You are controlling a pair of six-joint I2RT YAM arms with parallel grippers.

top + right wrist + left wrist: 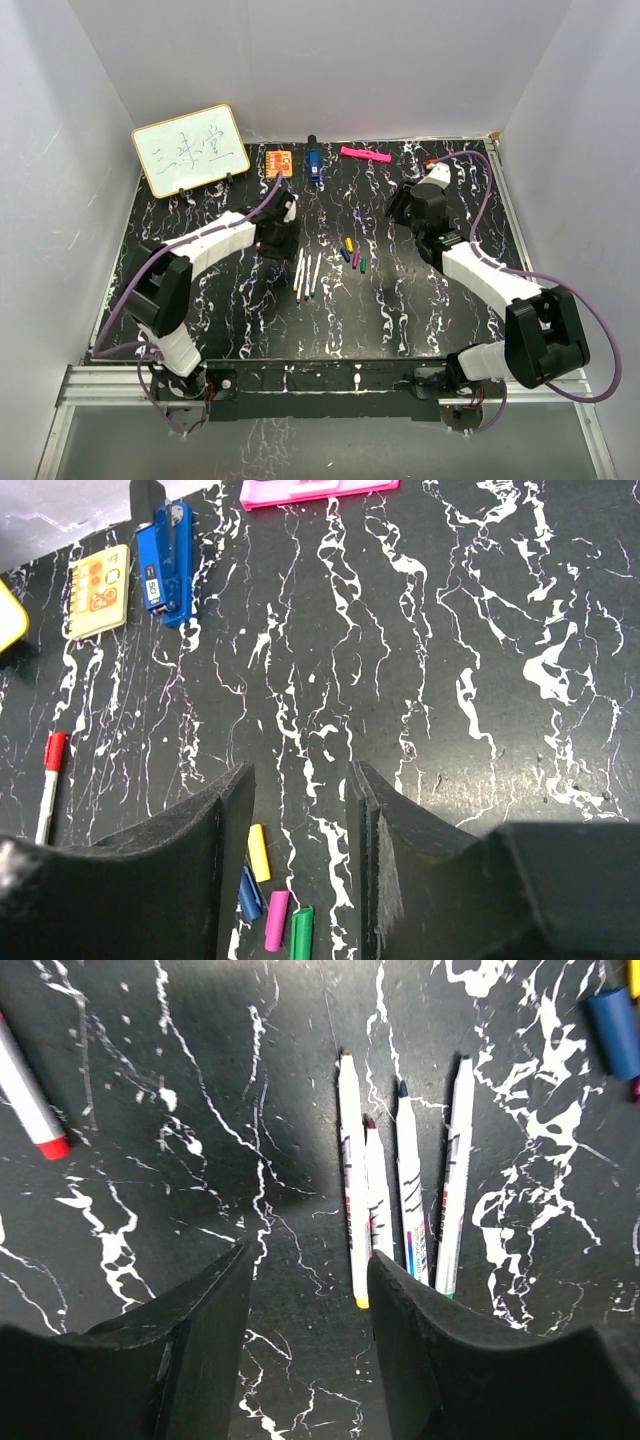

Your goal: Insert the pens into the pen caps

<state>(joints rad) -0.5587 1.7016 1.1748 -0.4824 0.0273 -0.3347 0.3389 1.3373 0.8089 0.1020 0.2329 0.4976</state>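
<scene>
Several white pens (410, 1185) lie side by side on the black marbled table, just ahead and right of my left gripper (310, 1260), which is open and empty; they also show in the top view (308, 274). One more pen with a red cap on it (30, 1100) lies to its left and shows in the right wrist view (50, 775). Loose caps lie in a cluster: yellow (258, 852), blue (248, 892), purple (276, 917), green (301, 932). My right gripper (300, 780) is open and empty, hovering just past them. In the top view the caps (354, 256) lie between my left gripper (283, 243) and my right gripper (400, 212).
A blue stapler-like object (313, 162), an orange notebook and a flat pink object (364, 154) lie along the back edge. A small whiteboard (190, 150) stands at the back left. White walls enclose the table.
</scene>
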